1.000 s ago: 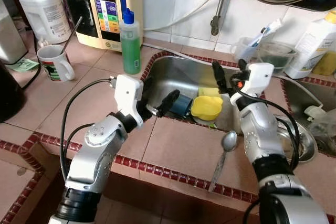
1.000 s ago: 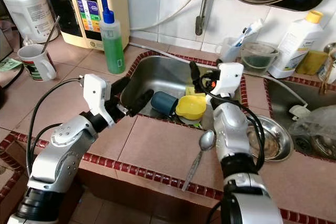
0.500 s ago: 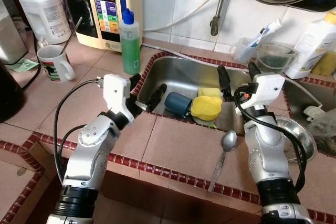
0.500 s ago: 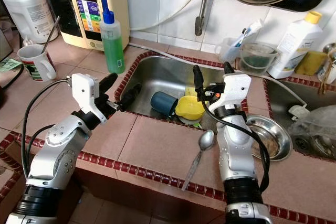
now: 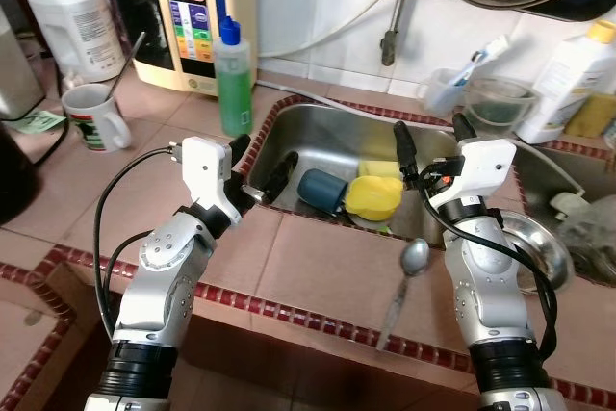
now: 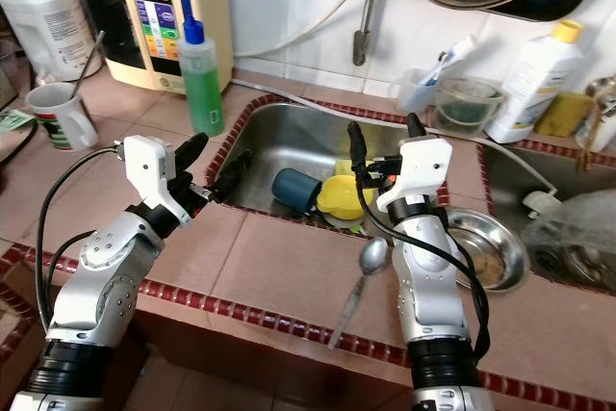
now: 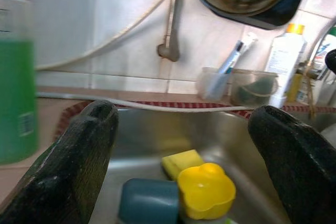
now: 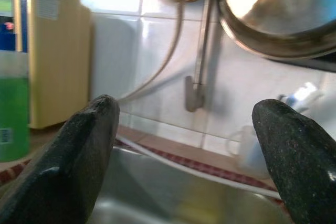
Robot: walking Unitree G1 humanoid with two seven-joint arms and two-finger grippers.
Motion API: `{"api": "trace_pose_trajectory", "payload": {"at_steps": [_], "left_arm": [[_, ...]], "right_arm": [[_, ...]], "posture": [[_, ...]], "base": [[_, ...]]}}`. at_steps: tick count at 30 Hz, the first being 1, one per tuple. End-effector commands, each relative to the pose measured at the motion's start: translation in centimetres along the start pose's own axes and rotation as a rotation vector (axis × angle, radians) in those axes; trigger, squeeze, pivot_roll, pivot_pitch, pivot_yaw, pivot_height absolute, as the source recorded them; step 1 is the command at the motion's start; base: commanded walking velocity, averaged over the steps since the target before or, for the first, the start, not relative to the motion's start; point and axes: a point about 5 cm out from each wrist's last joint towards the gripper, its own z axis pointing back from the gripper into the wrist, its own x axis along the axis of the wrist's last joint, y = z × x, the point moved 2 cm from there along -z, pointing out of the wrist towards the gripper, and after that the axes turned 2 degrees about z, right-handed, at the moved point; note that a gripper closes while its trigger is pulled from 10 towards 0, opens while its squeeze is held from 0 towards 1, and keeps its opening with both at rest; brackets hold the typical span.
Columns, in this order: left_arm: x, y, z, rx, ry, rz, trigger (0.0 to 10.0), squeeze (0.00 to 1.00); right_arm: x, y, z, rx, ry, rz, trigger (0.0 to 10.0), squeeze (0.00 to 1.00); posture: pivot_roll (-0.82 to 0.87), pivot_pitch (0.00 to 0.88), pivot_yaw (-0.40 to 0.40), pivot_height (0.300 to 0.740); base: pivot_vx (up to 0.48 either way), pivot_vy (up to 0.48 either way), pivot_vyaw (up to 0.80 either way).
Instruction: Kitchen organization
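Even, bright indoor lighting, soft shadows under both arms, glare on the stainless steel sink basin [image 5: 332, 141] and white wall tiles [image 6: 298, 7], head views slightly motion-blurred, wrist views soft, near black fingers [image 7: 73, 166] out of focus, green soap bottle [image 7: 16, 98] blurred.

A yellow bowl [image 5: 374, 196], dark blue cup [image 5: 321, 191] and yellow sponge [image 5: 382, 169] lie in the steel sink [image 5: 327, 137].

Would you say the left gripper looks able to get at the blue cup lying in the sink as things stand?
Probably yes. The left gripper is open at the sink's near left rim, pointing level above the blue cup. Nothing lies between them; the yellow bowl sits on the cup's far side.
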Motion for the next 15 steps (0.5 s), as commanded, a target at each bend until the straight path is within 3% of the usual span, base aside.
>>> {"api": "trace_pose_trajectory", "payload": {"at_steps": [1, 7, 15], "left_arm": [[0.03, -0.18, -0.11, -0.007, -0.007, -0.001, 10.0, 0.00], [-0.04, -0.23, -0.19, -0.008, -0.009, 0.002, 10.0, 0.00], [0.07, -0.22, -0.23, -0.005, -0.016, 0.003, 10.0, 0.00]], "right_arm": [[0.21, -0.54, 0.11, -0.015, 0.001, 0.016, 10.0, 0.00], [0.35, -1.01, -0.09, -0.013, 0.009, 0.035, 10.0, 0.00], [0.53, -1.41, -0.33, -0.017, 0.007, 0.039, 10.0, 0.00]], "posture": [[0.07, 0.000, -0.065, 0.740], [0.07, 0.000, -0.070, 0.740], [0.07, 0.000, -0.076, 0.740]], "base": [[0.000, -0.394, 0.00], [0.000, -0.398, 0.00], [0.000, -0.398, -0.68]]}}
